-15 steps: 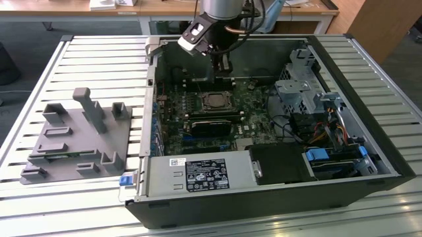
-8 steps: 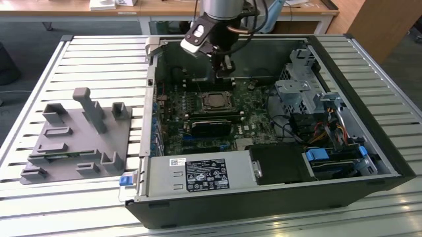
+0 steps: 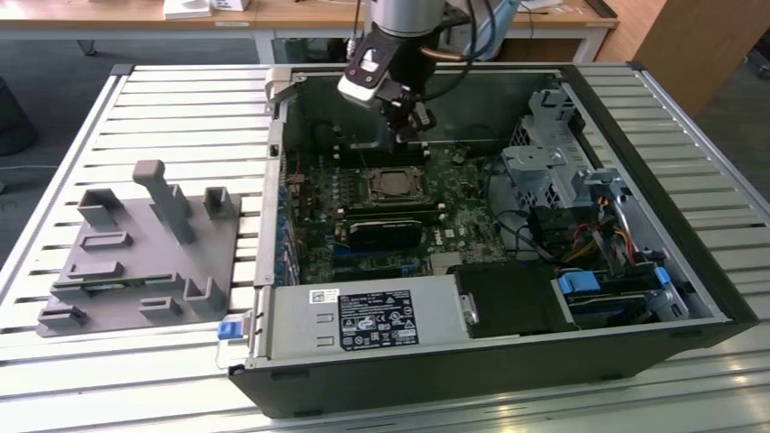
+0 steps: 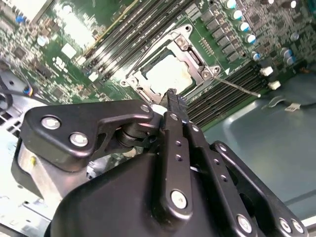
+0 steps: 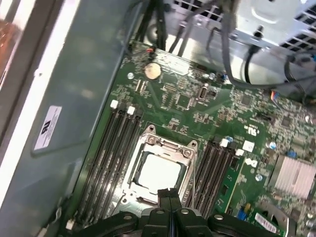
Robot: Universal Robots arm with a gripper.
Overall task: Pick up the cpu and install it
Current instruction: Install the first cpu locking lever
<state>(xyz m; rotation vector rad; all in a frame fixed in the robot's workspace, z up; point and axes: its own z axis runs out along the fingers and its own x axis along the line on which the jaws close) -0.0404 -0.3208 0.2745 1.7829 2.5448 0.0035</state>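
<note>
Bright, even light; glare whitens the cpu (image 4: 170, 74) lid.

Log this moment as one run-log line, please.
gripper: fingers shut, empty, above socket | silver-grey square cpu: seated in metal socket frame on green motherboard | case: open

Slatted table (image 3: 96, 117) bearing computer case (image 3: 481, 370), grey fixture (image 3: 132, 262)

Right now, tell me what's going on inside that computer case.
A single robot arm reaches into the open computer case, its gripper poised above the motherboard with fingers closed together and empty. The cpu already sits in the socket frame, between the memory slots. The grey parts fixture lies outside the case, on the exterior view's left.
</note>
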